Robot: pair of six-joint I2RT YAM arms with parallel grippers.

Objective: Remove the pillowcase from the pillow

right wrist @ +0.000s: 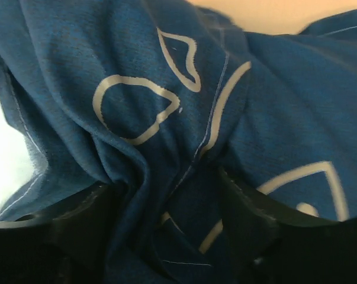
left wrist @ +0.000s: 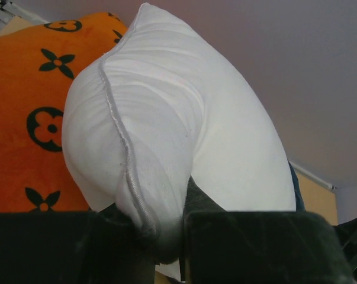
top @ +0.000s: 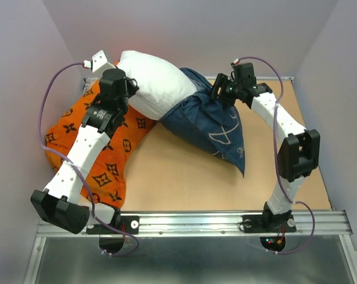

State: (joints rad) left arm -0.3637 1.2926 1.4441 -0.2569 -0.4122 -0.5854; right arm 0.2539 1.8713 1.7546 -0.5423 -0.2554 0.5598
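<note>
The white pillow [top: 157, 83] sticks out to the left of the navy pillowcase [top: 214, 127], which still covers its right end. My left gripper [top: 131, 89] is shut on the pillow's piped edge, a fold of white fabric [left wrist: 160, 195] pinched between its dark pads. My right gripper [top: 216, 90] is opening around a bunch of the navy pillowcase [right wrist: 178, 177] at its upper edge, with blue cloth and pale outline drawings filling that view. A sliver of white pillow [right wrist: 3, 160] shows at the left of the right wrist view.
An orange cushion with black motifs [top: 71, 139] lies under my left arm at the left wall, and shows behind the pillow in the left wrist view [left wrist: 30, 94]. Bare tan tabletop [top: 178, 171] lies in the middle. Grey walls close in on three sides.
</note>
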